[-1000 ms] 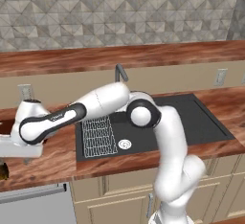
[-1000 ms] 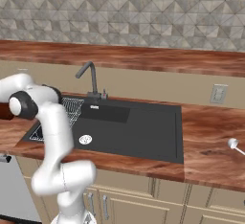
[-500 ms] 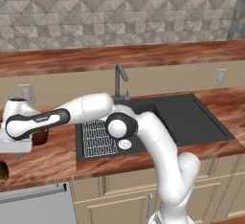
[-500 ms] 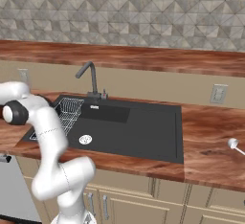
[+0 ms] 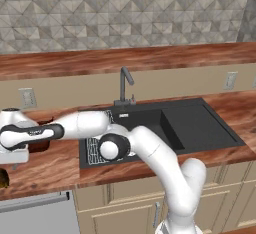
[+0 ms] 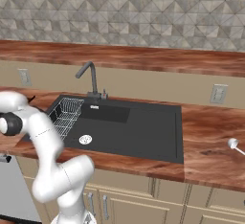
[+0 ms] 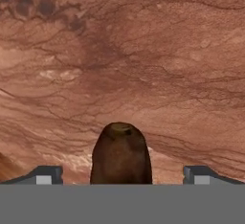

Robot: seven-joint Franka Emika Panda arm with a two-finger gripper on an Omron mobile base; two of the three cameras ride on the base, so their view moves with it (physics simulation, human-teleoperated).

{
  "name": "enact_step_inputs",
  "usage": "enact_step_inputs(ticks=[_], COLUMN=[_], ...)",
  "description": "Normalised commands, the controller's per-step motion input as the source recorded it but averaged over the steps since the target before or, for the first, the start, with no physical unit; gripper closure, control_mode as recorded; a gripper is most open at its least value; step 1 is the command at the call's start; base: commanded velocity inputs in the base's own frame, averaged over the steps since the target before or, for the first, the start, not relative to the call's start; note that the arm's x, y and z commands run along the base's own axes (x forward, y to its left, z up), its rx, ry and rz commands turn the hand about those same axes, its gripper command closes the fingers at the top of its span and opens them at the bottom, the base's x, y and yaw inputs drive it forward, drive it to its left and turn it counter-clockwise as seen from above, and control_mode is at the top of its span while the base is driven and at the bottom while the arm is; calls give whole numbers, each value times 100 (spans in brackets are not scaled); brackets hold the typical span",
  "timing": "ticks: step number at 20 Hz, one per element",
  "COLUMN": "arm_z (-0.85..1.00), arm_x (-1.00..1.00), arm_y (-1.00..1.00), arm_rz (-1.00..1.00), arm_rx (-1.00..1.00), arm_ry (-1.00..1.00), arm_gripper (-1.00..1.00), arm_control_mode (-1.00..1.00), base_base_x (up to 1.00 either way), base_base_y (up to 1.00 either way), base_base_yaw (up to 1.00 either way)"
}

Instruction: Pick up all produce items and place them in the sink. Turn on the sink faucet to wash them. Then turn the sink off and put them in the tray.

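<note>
Reddish wood tabletop (image 7: 158, 65) stretches under my hand, left of the sink (image 5: 165, 128). Over the last second my arm has swung further left, away from the basin, lining me up for the first pick. My end effector (image 7: 122, 176) stands wide apart, empty, the produce item (image 7: 120, 153) lying between its fingertips, not gripped.

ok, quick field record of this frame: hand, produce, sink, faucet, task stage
hand: open, fingertips either side of the produce, not closed on it
produce: dark olive-brown lump on the wooden counter, between the fingertips
sink: black basin, white wire rack at its left end, no produce seen inside
faucet: no water seen running
stage: produce not yet picked up
</note>
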Motion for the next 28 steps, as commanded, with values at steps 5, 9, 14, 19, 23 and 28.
enact_step_inputs(ticks=[5,9,14,19,23,28], arm_z=[-8,0,-15,-62,-82,-61], arm_x=[-13,-39,-46,-42,-5,7], arm_y=[-17,-43,-39,-12,0,6], arm_rz=[0,0,0,0,0,-2], arm_rx=[0,0,0,0,2,4], arm_ry=[0,0,0,0,0,0], arm_gripper=[-100,-100,-100,-100,-100,-100], arm_control_mode=[-100,-100,-100,-100,-100,-100], base_base_x=[0,0,0,0,0,0], base_base_y=[0,0,0,0,0,0], base_base_yaw=[0,0,0,0,0,0])
